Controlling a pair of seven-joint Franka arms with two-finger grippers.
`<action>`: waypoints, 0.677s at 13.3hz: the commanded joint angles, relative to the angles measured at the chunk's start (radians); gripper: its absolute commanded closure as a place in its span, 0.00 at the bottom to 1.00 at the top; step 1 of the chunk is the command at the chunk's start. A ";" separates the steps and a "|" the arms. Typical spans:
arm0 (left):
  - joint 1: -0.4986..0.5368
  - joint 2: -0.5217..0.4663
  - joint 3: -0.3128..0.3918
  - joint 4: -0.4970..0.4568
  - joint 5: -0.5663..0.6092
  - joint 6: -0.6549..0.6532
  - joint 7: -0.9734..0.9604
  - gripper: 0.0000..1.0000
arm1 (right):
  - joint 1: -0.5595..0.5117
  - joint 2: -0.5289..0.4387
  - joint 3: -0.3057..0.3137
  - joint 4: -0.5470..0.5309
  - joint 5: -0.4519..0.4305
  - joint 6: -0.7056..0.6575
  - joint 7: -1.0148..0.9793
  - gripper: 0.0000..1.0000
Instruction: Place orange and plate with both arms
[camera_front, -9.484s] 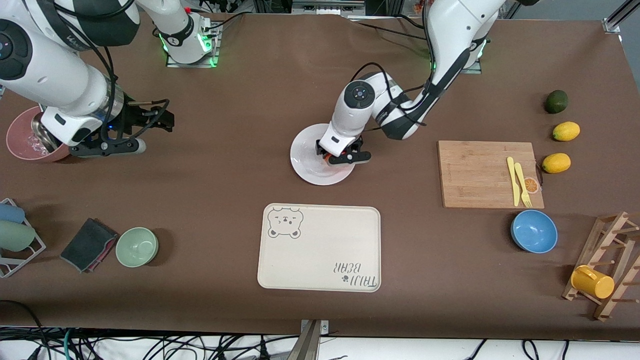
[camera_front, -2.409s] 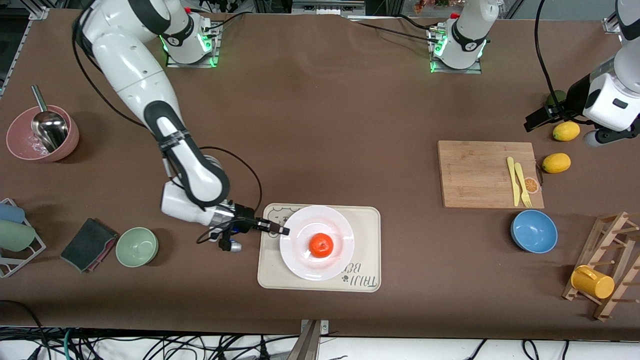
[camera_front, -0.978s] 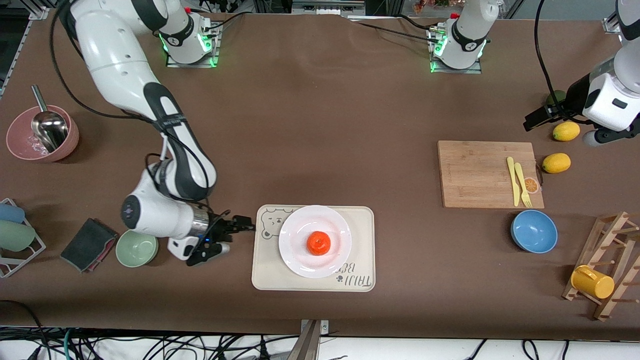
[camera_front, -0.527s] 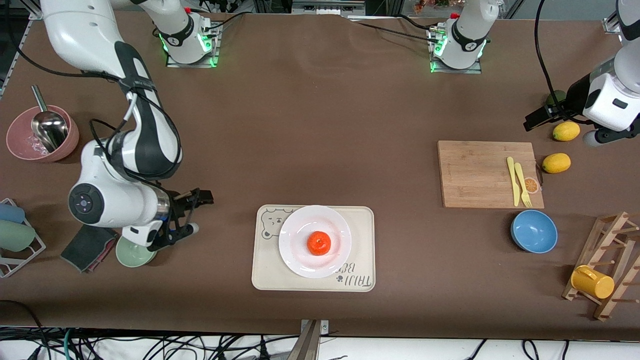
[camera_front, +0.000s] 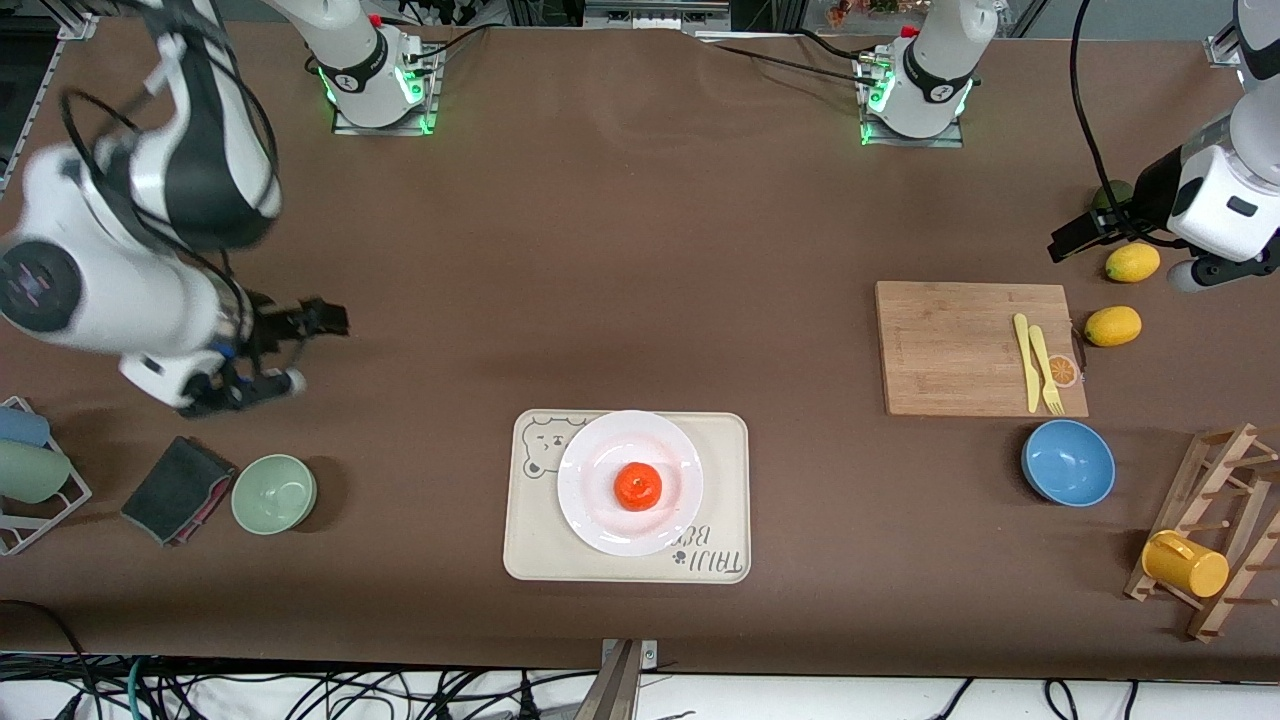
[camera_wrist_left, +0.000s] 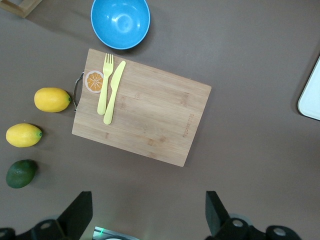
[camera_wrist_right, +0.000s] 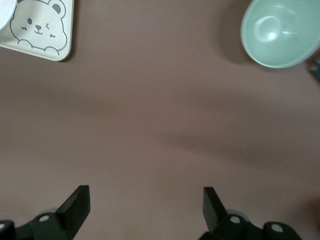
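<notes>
On the cream tray (camera_front: 540, 560) near the front edge of the table you find the white plate (camera_front: 600, 523), and the orange (camera_front: 637, 486) sits in the middle of this plate, touching nothing else. The plate covers the middle of the tray; the bear drawing stays visible at the tray corner toward the right arm's end.

You can take the tray as the landmark for all the rest. Your right gripper (camera_front: 296, 348) is up in the air, well apart from the tray, toward the right arm's end, over bare brown table. Its two fingers (camera_wrist_right: 75, 205) stand wide apart and hold nothing; the right wrist view shows only tabletop between them, with the tray corner and the green bowl (camera_front: 274, 493) at the edges. This arm looks a little blurred in the front view, so I cannot give its exact pose.

Your left gripper (camera_front: 1085, 232) waits well apart from the tray, at the left arm's end, above the lemons (camera_front: 1132, 262) and the dark green fruit (camera_wrist_left: 20, 173). Its fingers (camera_wrist_left: 216, 215) are also spread open and empty.

Between the tray and this gripper lies the wooden cutting board (camera_front: 950, 345), with a yellow fork (camera_front: 1044, 368) and knife (camera_front: 1025, 362) on it. The blue bowl (camera_front: 1068, 462) rests just beside the board, nearer to the front camera.
</notes>
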 joint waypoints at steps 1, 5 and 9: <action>0.007 -0.004 0.001 0.007 -0.032 -0.010 0.024 0.01 | -0.008 -0.209 0.002 -0.126 -0.089 -0.027 0.021 0.00; 0.007 -0.005 0.000 0.007 -0.032 -0.012 0.024 0.01 | -0.078 -0.262 -0.005 -0.083 -0.109 -0.118 0.056 0.00; 0.007 -0.004 0.000 0.007 -0.032 -0.012 0.024 0.01 | -0.077 -0.227 -0.008 -0.066 -0.126 -0.109 0.105 0.00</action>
